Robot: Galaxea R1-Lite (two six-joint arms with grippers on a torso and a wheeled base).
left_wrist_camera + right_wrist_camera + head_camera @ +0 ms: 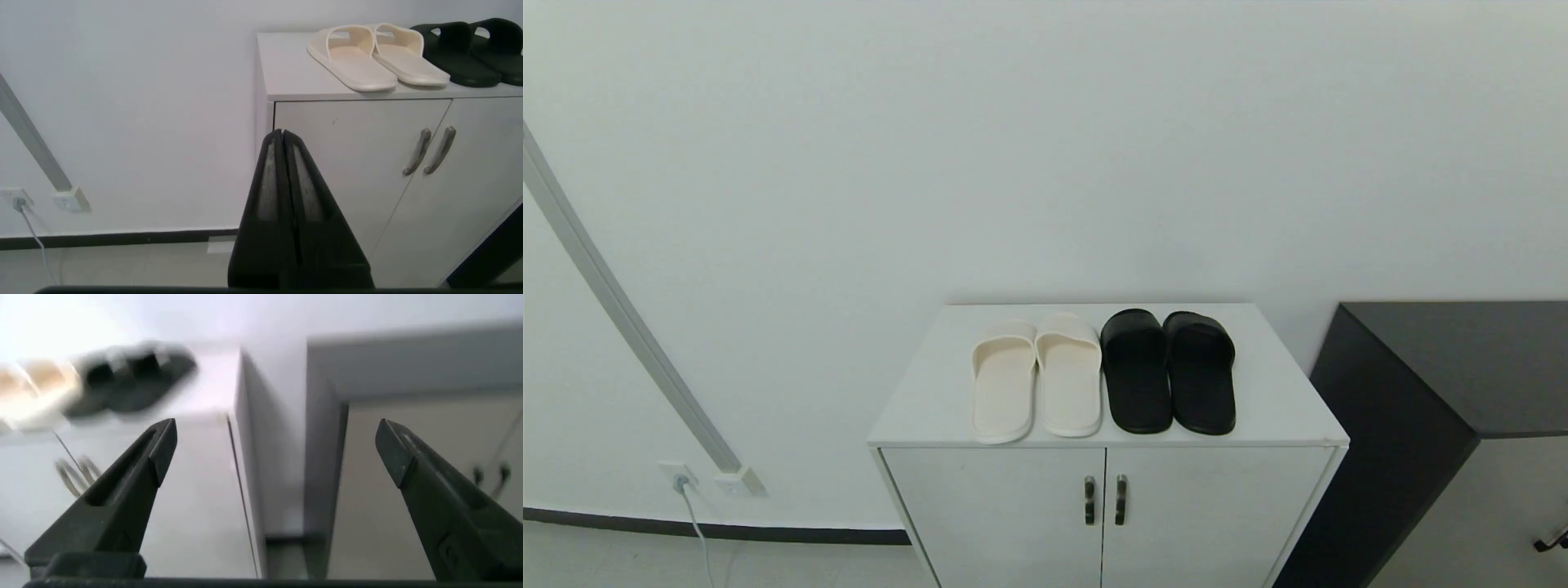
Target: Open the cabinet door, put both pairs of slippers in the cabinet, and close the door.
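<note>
A white cabinet [1107, 514] stands against the wall with both doors closed and two dark handles [1104, 499] at the middle seam. On its top lie a cream pair of slippers [1036, 377] on the left and a black pair of slippers [1168, 371] on the right, side by side. My left gripper [282, 139] is shut, held low in front of the cabinet's [351, 163] left corner, apart from it. My right gripper [274, 437] is open with nothing between its fingers, off to the cabinet's [163, 490] right side, and the black slippers [131, 371] show blurred beyond it.
A dark grey cabinet [1437, 408] stands close to the right of the white one. A wall socket with a cable [682, 482] and a slanted grey conduit [613, 302] are on the wall at the left. Open floor lies left of the cabinet.
</note>
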